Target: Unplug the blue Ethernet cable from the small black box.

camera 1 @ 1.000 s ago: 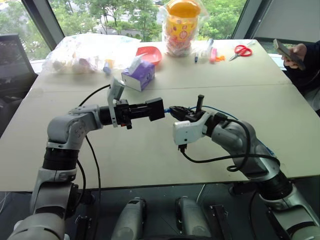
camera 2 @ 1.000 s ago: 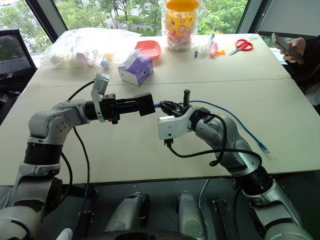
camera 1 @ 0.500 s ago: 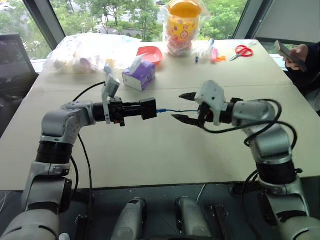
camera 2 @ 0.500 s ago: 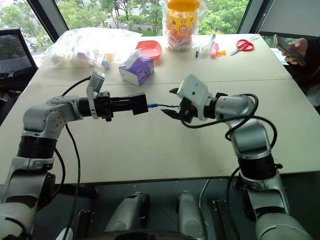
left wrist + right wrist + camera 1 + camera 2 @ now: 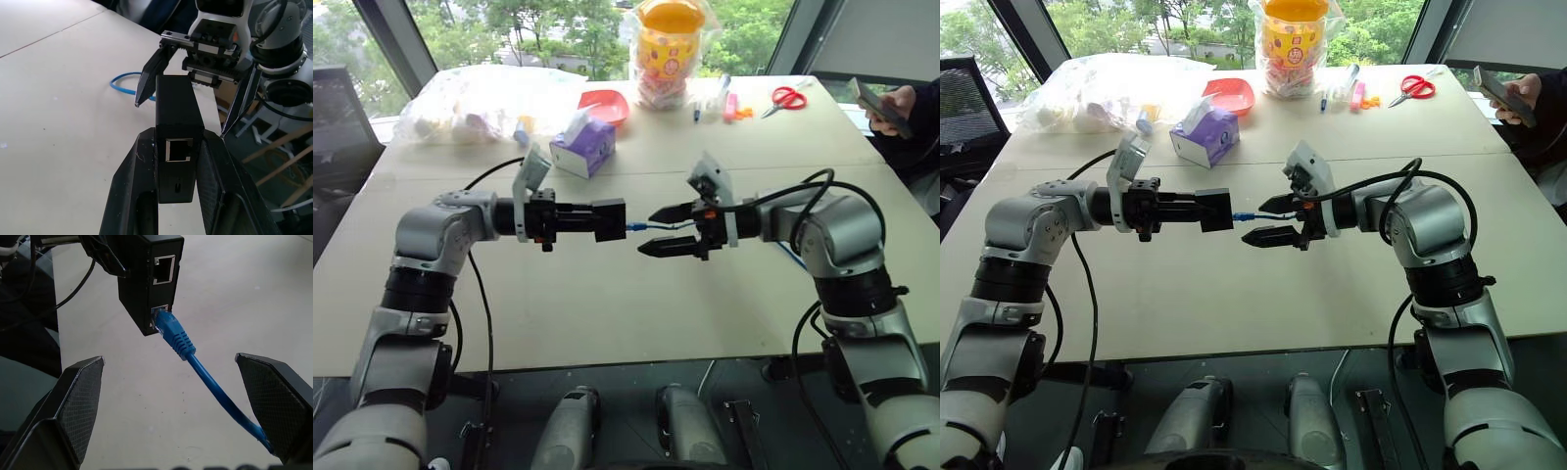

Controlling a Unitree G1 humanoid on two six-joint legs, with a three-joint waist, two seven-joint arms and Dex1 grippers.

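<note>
The left gripper (image 5: 607,219) pinches the small flat matte black plastic box (image 5: 611,219) at frame centre, above the beige table (image 5: 607,304). The right gripper (image 5: 660,229) faces it with fingers spread wide around the thin bright blue Ethernet cable (image 5: 195,363), plugged into the box. Farther back, upper centre: a purple tissue box (image 5: 584,147), red bowl (image 5: 605,105); upper right: red scissors (image 5: 789,98).

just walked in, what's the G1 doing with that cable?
It's unplugging a blue Ethernet cable from a small black box. The left gripper holds the box in the air over the table, fingers shut on its sides. The cable is plugged into the box's lower port. The right gripper faces the box with its fingers open on either side of the cable, not gripping it.
</note>
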